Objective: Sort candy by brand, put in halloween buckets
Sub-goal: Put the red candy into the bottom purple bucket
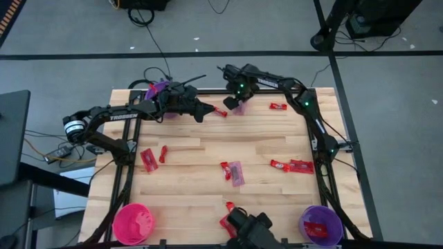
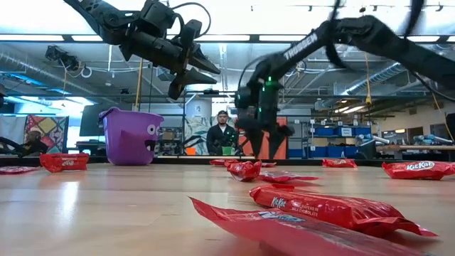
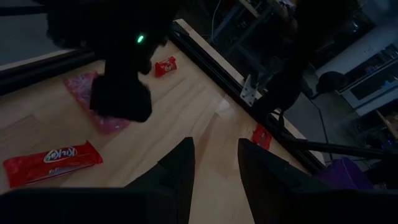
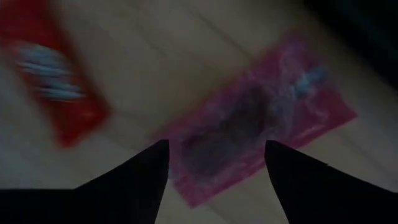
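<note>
High view: the wooden table (image 1: 208,197) carries scattered candy and three buckets. The right gripper (image 1: 237,104) sits at the far edge of the table, directly over a mauve-purple packet (image 1: 240,108). In the right wrist view its two fingers (image 4: 140,180) stand spread apart, straddling the mauve-purple packet (image 4: 261,137) without clamping it, so the tool is released; a red bar (image 4: 53,81) lies just beside that packet. The left gripper (image 1: 205,109) is raised above the far-left part of the table, near the purple bucket at the far edge (image 1: 160,90). The left wrist view shows its fingers (image 3: 180,168) partly apart with only bare wood between them; nothing is grasped. In the low view the left gripper (image 2: 186,78) hangs in the air, well clear of the tabletop, and the right gripper (image 2: 261,131) reaches down close to the table. The pink bucket (image 1: 133,223) stands at the near-left corner. The second purple bucket (image 1: 321,223) stands at the near-right corner with a red bar inside. Further red bars (image 1: 300,166) lie near the right side, and a second mauve-purple packet (image 1: 237,173) lies near the table centre. A person (image 2: 222,135) is visible in the room beyond the table.
</note>
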